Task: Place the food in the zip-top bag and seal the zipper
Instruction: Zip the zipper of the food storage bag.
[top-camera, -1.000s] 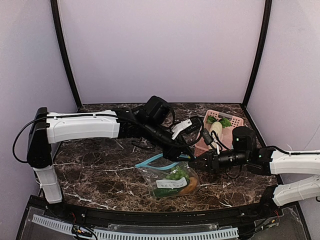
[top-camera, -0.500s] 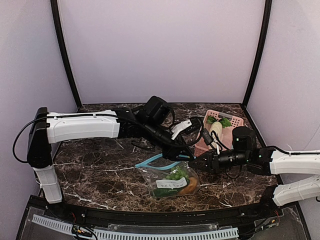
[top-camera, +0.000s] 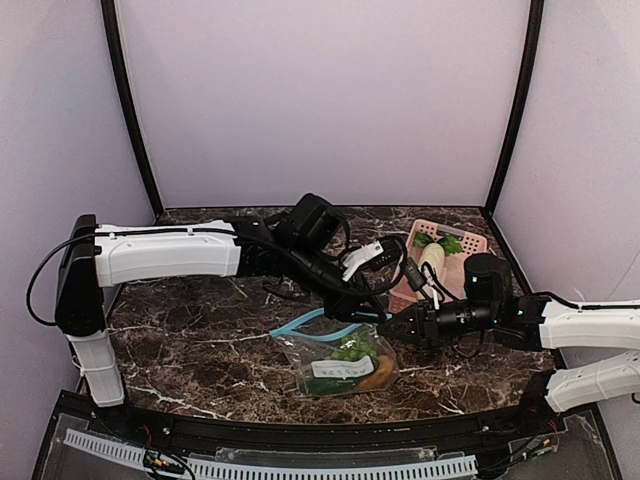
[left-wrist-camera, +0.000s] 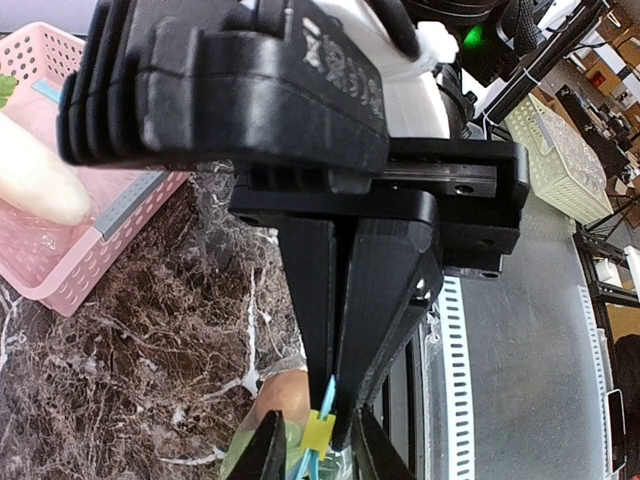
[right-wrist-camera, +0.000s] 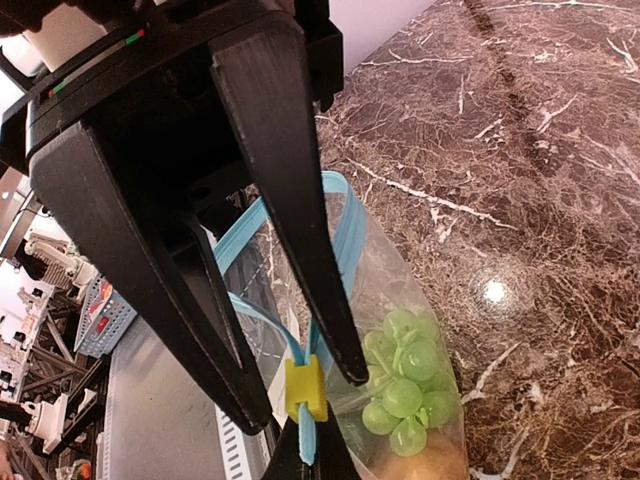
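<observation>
You had one clear, crinkly plastic zip-top bag (top-camera: 305, 355) lying on the dark marble table (top-camera: 200, 340). It sat to the left of the pink slatted plastic basket (top-camera: 472, 242) and nearer the arm bases than that basket.

Its single narrow teal-blue zipper (right-wrist-camera: 347, 235) was not closed. The two teal lips stood apart in a loop and met only at one small yellow slider (right-wrist-camera: 305, 390), at the end of the strip closest to the basket.

Through the plastic you could count one round brown-orange lump (top-camera: 378, 373) and one bunch of light green balls (right-wrist-camera: 405, 375). There was also some darker green that you could not separate into pieces. One white label (top-camera: 331, 367) showed on the bag's wall.

Your two grippers met at that slider end, just left of the basket. The right gripper (left-wrist-camera: 340, 415) was pinched tight on the zipper beside the slider. The left gripper (right-wrist-camera: 300, 399) stood narrow, one finger on each side of the slider with a sliver of space at either side, gripping nothing.

In the basket lay one long white toy vegetable (top-camera: 431, 258) with green leaves.
</observation>
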